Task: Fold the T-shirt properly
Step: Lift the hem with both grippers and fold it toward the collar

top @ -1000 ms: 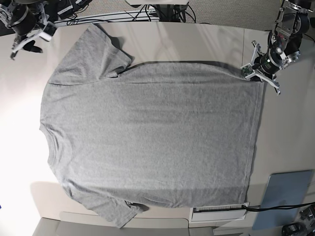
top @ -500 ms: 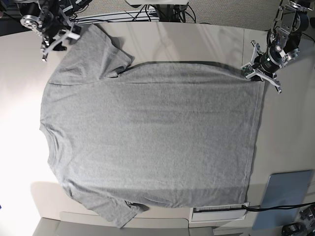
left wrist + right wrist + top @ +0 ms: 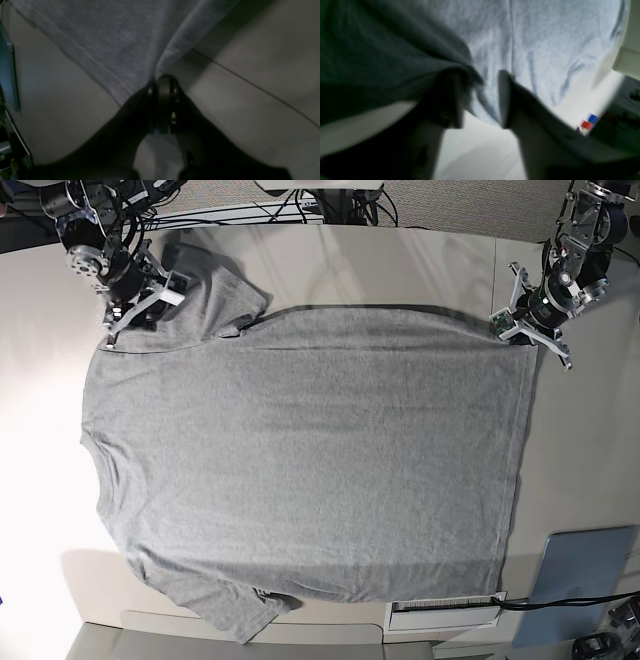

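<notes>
Lay flat and plain side up on the table (image 3: 400, 260), the grey T-shirt (image 3: 310, 460), filling most of the base view. Ran lengthwise across that view: neck opening toward its left edge, hem toward its right, one sleeve at the top left, the other at the bottom left.

Sat at the hem corner nearest the top right of the base view, the left gripper (image 3: 528, 328). Pressed together there on the very corner of the cloth (image 3: 140, 45), with fabric fanning away from the jaws in the left wrist view.

Stood over the top sleeve, at the shoulder end, the right gripper (image 3: 140, 310). Straddled a raised ridge of sleeve fabric (image 3: 545, 55) in the right wrist view, the two fingers (image 3: 505, 100) apart with cloth between them; cannot tell whether anything was truly pinched.

Judged from this: both grippers lined up along the same long edge, one at each end, so that a lift would likely carry that edge across the shirt's width toward the near side.
</notes>
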{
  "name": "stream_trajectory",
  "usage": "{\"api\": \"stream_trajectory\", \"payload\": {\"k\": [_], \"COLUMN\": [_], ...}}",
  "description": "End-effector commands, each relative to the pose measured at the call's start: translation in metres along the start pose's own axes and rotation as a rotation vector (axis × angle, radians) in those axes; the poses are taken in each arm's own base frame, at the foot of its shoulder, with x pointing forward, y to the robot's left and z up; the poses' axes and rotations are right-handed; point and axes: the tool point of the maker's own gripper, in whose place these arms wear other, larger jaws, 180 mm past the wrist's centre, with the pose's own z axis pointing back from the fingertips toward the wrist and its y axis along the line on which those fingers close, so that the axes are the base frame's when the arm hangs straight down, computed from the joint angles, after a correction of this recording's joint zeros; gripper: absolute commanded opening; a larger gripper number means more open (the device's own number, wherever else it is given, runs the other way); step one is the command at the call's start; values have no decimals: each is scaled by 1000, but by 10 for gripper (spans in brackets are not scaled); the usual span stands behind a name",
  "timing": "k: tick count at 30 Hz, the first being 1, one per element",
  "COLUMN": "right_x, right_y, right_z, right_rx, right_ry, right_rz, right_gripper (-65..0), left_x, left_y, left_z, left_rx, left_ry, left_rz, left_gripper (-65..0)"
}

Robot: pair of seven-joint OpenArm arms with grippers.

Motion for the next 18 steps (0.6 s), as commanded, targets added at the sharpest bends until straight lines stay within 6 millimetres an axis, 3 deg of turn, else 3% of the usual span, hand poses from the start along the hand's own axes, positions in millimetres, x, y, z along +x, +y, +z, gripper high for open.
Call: {"api": "stream_trajectory", "payload": {"k": [1, 2, 6, 9, 18], "right_x": [-4, -7, -23, -21, -40], "right_y": [14, 14, 10, 15, 15], "right_z": [1, 1, 2, 10, 69], "right_rx": [58, 58, 35, 47, 34], "right_ry": [11, 23, 117, 122, 196], "right_rz": [4, -1, -60, -82, -82], "right_gripper": [-564, -646, -650, -650, -650], "left_x": [-35, -33, -24, -21, -16], "left_y": [-28, -29, -29, -27, -38], "left_z": [2, 2, 1, 5, 54], "left_rx": [-106, -107, -110, -116, -197], "left_ry": [144, 132, 84, 61, 48], "left_rz": [-39, -39, -18, 33, 76], "left_gripper": [-650, -650, -650, -650, -650]}}
